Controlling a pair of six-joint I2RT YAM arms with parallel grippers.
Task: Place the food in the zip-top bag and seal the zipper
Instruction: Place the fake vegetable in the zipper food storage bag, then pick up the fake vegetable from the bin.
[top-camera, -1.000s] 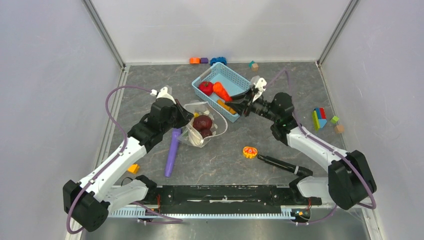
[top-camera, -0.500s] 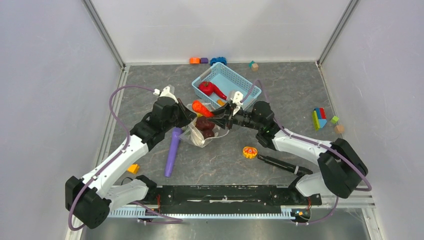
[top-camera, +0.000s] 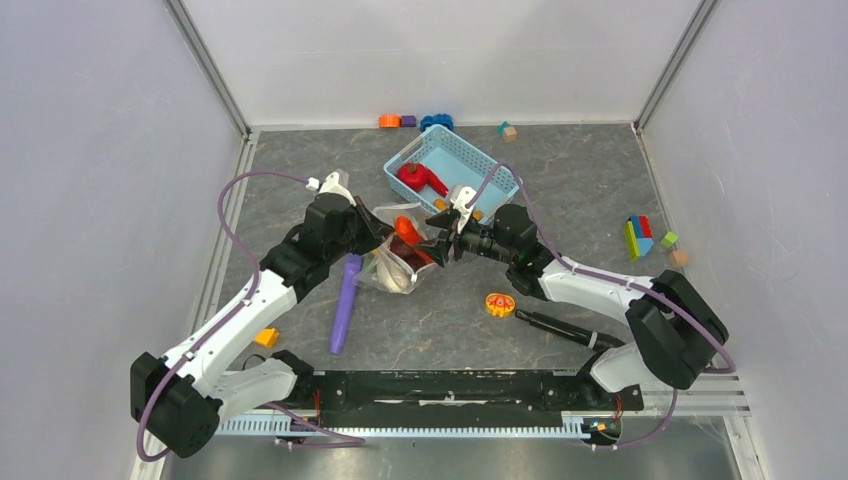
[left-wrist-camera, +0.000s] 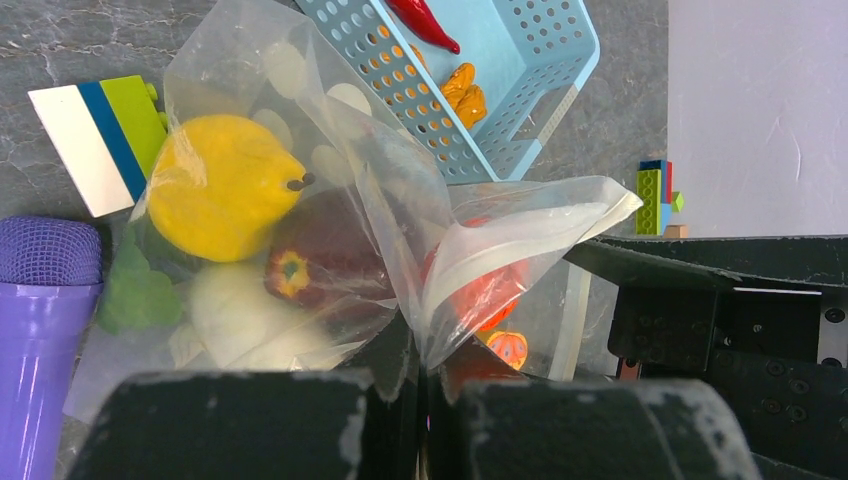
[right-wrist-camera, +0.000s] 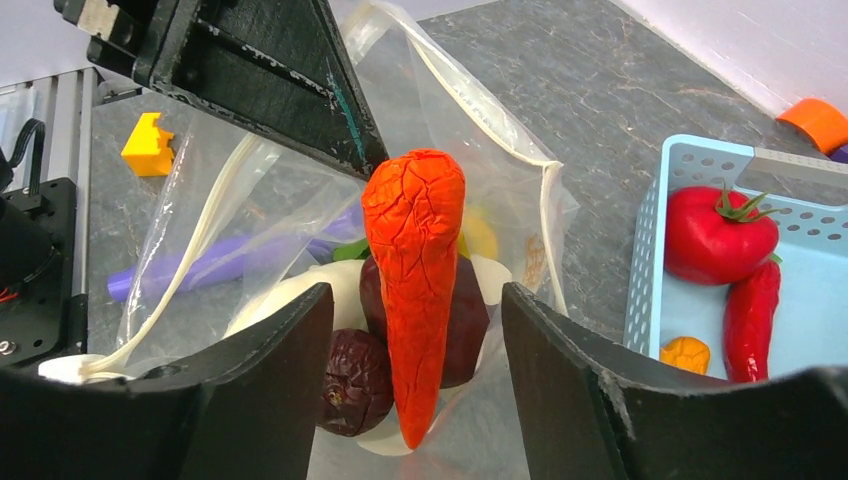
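The clear dotted zip-top bag (top-camera: 392, 272) sits mid-table with its mouth held up. My left gripper (top-camera: 373, 229) is shut on the bag's mouth edge (left-wrist-camera: 425, 340). In the bag are a yellow fruit (left-wrist-camera: 222, 185), a dark maroon ball (right-wrist-camera: 350, 380) and a white vegetable with green leaves. The orange carrot (right-wrist-camera: 415, 260) stands tip-down in the bag's mouth. My right gripper (right-wrist-camera: 415, 296) is open, a finger on either side of the carrot, not touching it. It is at the bag's right side (top-camera: 440, 243). The red tomato (right-wrist-camera: 720, 235) and red chili (right-wrist-camera: 750, 305) lie in the light-blue basket (right-wrist-camera: 640, 270).
A long purple stick (top-camera: 345, 298) lies left of the bag. An orange round toy (top-camera: 499, 303) and a black tool (top-camera: 565, 327) lie near the front right. Building blocks are at the far right (top-camera: 640, 238), the back wall (top-camera: 415, 121) and the front left (top-camera: 266, 337).
My right gripper carried the carrot from the basket leftwards to the bag's mouth and opened; the carrot now stands inside the bag. My left gripper kept hold of the bag's edge.
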